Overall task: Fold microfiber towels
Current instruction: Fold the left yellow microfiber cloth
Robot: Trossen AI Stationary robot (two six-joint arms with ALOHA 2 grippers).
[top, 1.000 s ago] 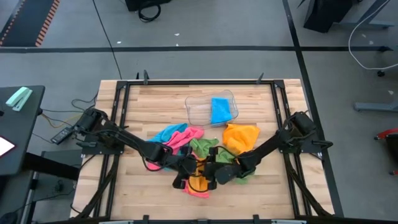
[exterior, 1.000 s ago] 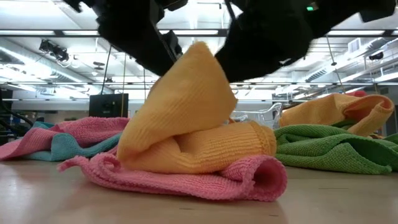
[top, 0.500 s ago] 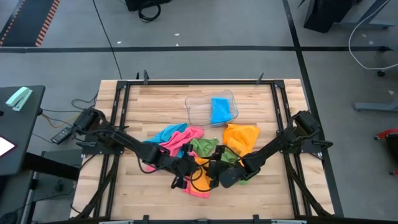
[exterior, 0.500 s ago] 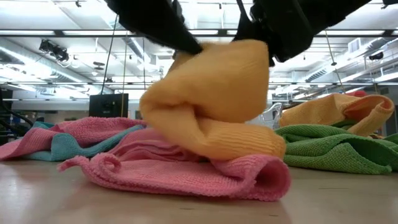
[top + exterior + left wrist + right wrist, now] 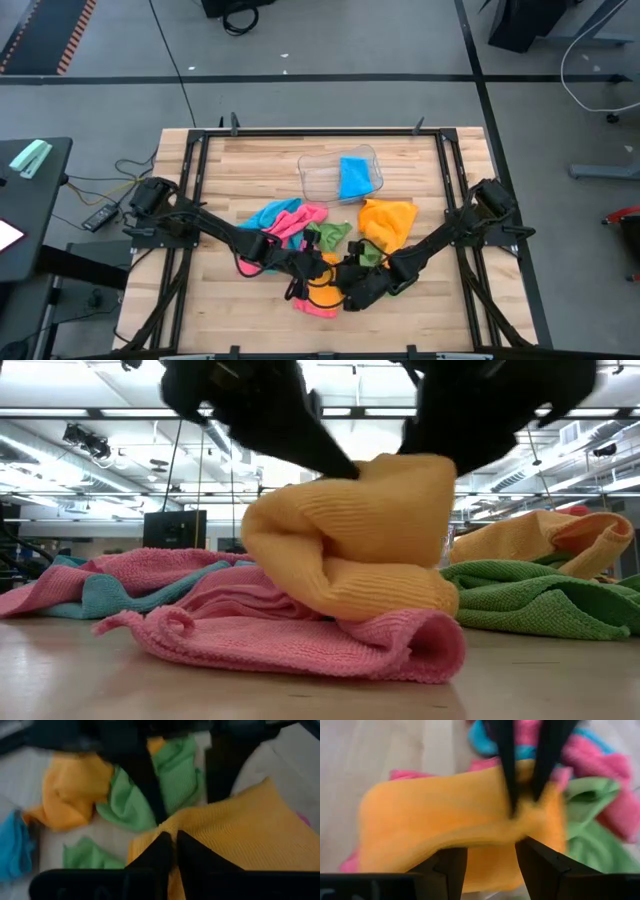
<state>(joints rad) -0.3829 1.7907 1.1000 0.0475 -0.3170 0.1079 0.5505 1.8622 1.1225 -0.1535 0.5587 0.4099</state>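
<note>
My left claw [image 5: 170, 851] pinched shut on an edge of the orange towel [image 5: 350, 545], raised over a pink towel [image 5: 300, 635] at the table's [image 5: 230, 200] six o'clock edge. My right claw [image 5: 490, 857], at the fold's three o'clock, was part open at the same cloth. Pulling unevenly, I judged, could slip the corner and drag the pink one along.

Since a second ago the left gripper [image 5: 170, 851] has pinched shut on the orange towel [image 5: 360, 545]. That towel, then a tall peak at the low view's centre, now hangs as a rounder bundle shifted right over the pink towel [image 5: 300, 635].
</note>
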